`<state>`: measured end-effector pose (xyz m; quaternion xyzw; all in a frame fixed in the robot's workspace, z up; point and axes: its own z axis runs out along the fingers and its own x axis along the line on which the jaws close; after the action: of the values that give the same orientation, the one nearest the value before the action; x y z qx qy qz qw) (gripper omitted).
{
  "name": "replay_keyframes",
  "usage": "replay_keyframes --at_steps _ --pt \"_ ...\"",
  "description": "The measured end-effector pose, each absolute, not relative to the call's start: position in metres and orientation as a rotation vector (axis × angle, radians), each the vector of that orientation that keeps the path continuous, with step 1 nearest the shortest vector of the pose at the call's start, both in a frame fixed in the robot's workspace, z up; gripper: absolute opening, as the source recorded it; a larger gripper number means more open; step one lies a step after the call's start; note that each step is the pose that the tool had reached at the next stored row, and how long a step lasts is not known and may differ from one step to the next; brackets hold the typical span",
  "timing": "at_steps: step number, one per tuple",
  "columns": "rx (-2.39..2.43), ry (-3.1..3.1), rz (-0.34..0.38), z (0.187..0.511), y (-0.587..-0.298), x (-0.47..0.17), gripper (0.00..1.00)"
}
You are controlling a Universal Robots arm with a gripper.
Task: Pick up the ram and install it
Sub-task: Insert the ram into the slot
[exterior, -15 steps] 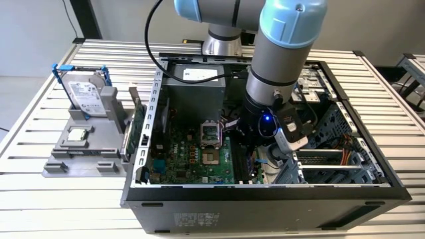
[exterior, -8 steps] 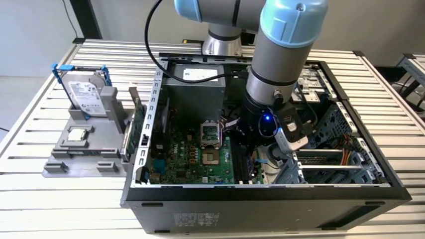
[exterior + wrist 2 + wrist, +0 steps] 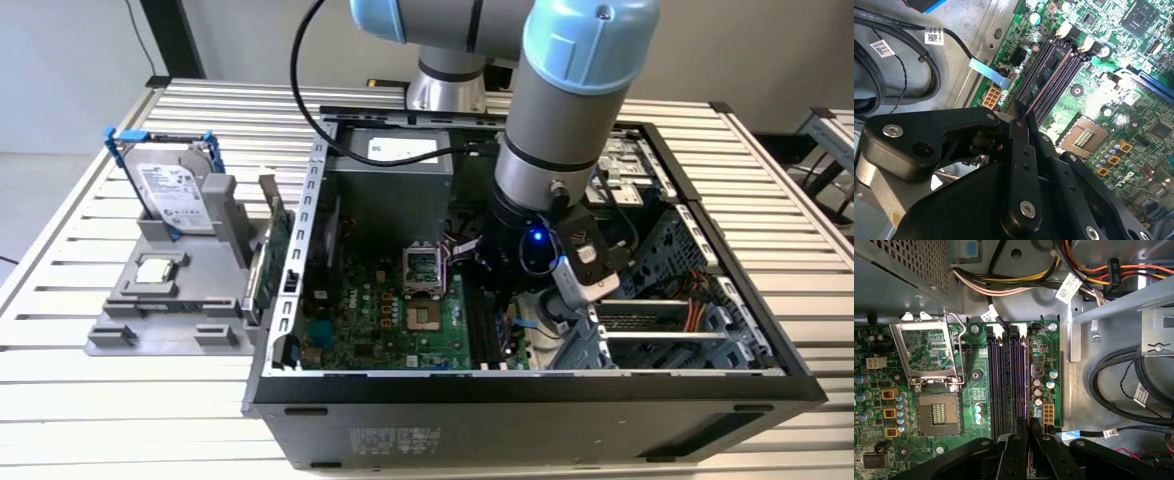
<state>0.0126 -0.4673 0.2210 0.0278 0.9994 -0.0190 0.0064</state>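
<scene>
Inside the open computer case on the slatted desk, the tool is lowered over the motherboard. Its fingers are pressed together on the ram, which is held edge-on, thin and dark, directly above the memory slots beside the empty processor socket. A hard drive is seen standing upright outside the case.

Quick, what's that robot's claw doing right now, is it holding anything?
Gripper: shut on the ram, held edge-on over the memory slots of the motherboard.
</scene>
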Motion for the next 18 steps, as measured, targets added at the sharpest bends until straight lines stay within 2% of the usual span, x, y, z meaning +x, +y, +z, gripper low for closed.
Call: replay_keyframes --at_steps 18 --pt "0.087 3.131 -0.06 0.2178 -0.4671 0.0114 0.0"
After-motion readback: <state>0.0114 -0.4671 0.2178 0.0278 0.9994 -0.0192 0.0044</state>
